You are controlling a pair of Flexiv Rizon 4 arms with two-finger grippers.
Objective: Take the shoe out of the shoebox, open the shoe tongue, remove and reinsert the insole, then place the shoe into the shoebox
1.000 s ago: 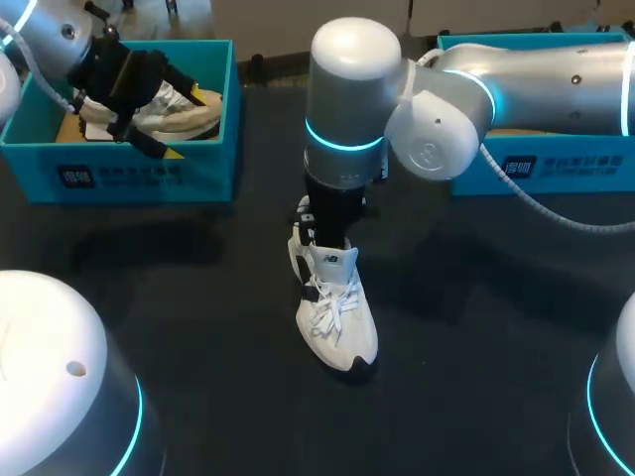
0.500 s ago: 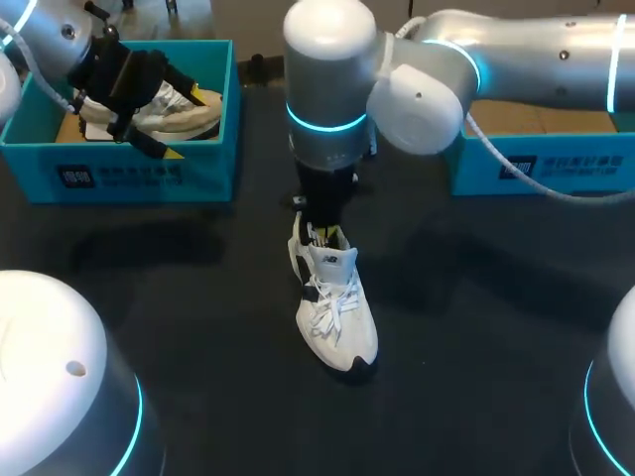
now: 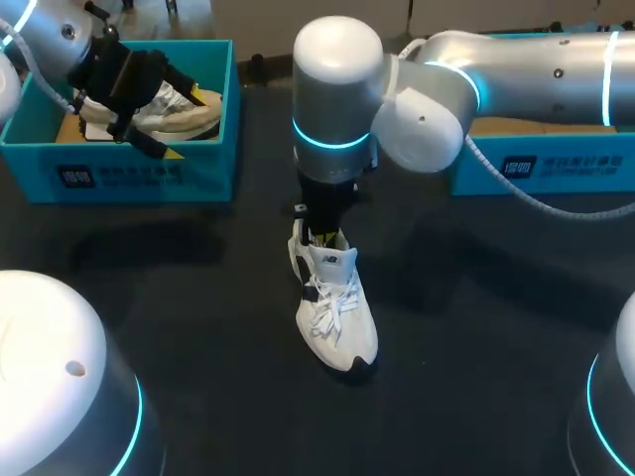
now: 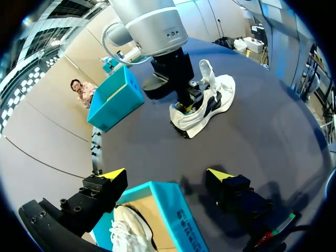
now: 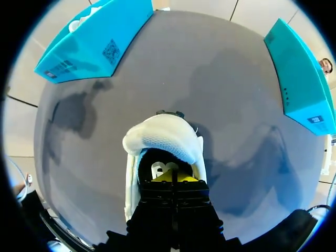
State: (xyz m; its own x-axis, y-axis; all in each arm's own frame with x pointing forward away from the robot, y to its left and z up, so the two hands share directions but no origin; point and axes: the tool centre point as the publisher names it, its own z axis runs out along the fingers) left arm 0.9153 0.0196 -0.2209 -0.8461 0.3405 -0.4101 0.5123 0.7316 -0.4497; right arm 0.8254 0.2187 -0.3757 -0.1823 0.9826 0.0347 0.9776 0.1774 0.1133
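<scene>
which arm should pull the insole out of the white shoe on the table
Right. The right gripper sits down inside the opening of the white shoe mid-table. The left gripper is off at the left shoebox, its open fingers hovering above the box.

The shoe point(image 3: 334, 307) stands mid-surface point(image 3: 476, 327). From it, one shoebox point(image 3: 129, 174) holding another shoe point(image 3: 179, 111) sits at ten o'clock, a second shoebox point(image 3: 541, 169) at two o'clock.
</scene>
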